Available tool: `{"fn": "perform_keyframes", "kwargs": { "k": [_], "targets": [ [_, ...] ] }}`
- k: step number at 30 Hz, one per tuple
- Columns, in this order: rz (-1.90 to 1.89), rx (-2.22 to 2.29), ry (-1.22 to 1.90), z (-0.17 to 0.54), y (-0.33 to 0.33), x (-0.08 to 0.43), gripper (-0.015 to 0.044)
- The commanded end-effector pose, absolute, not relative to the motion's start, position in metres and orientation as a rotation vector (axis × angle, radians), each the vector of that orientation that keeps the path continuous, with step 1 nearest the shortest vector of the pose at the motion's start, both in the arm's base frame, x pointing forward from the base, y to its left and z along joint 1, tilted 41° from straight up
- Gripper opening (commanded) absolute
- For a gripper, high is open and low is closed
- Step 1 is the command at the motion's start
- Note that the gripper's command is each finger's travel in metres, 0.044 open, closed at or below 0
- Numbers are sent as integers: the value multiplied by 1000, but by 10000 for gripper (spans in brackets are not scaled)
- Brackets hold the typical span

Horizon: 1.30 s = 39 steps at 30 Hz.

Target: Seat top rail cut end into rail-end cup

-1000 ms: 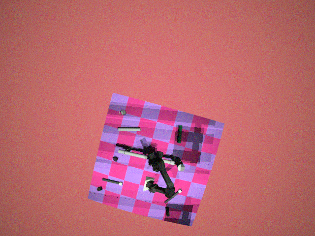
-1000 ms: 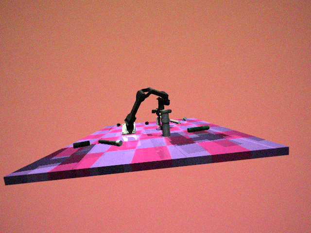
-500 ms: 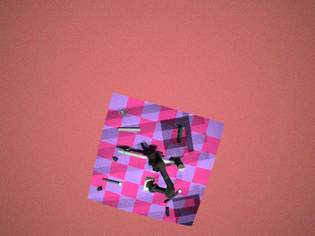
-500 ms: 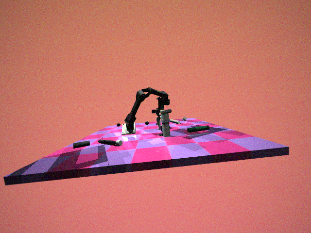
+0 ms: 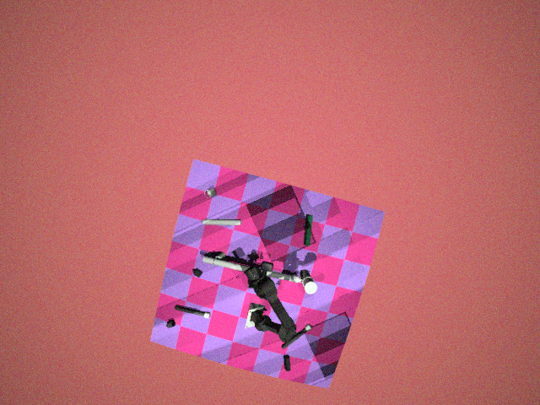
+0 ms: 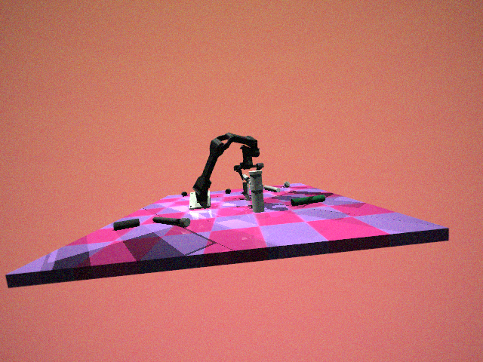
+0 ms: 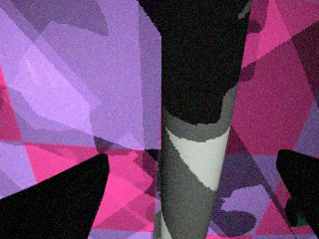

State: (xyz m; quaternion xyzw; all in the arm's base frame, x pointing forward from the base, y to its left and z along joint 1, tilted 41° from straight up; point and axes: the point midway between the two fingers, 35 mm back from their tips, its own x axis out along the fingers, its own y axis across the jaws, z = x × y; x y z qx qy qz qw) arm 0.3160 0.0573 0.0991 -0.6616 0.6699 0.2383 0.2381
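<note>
The pale rail [image 5: 224, 263] [image 7: 191, 214] runs under the arm toward the big post [image 5: 310, 287] [image 6: 257, 203], which stands upright. A ring-like band [image 6: 256, 187] sits around the post below its cap [image 6: 255, 172]. The rail's far end reaches the dark parts beside the post; the cup and the seating depth are too small and dark to tell. My gripper [image 6: 249, 173] [image 7: 192, 160] is open. In the wrist view its fingertips stand wide apart with the rail's line between them and a gap on each side. The loop cap is not clear in the shadow.
A green cylinder [image 5: 308, 229] [image 6: 308, 200] lies beyond the rail. A pale rod [image 5: 221, 222] and a small greyish piece [image 5: 210, 192] lie farther off. Dark rods [image 5: 191, 310] [image 6: 167, 221], a black cylinder [image 5: 287, 362] [image 6: 125, 224] and small black pieces [image 5: 197, 272] [image 5: 170, 322] lie around the arm.
</note>
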Motion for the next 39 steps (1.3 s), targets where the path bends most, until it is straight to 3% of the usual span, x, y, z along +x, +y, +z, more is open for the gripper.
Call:
{"fn": "perform_keyframes", "kwargs": {
  "k": [1, 9, 39],
  "targets": [
    [657, -1809, 1830, 99, 64, 316, 440],
    [679, -1860, 1670, 125, 93, 311, 440],
    [679, -1860, 1670, 125, 93, 311, 440]
  ]
}}
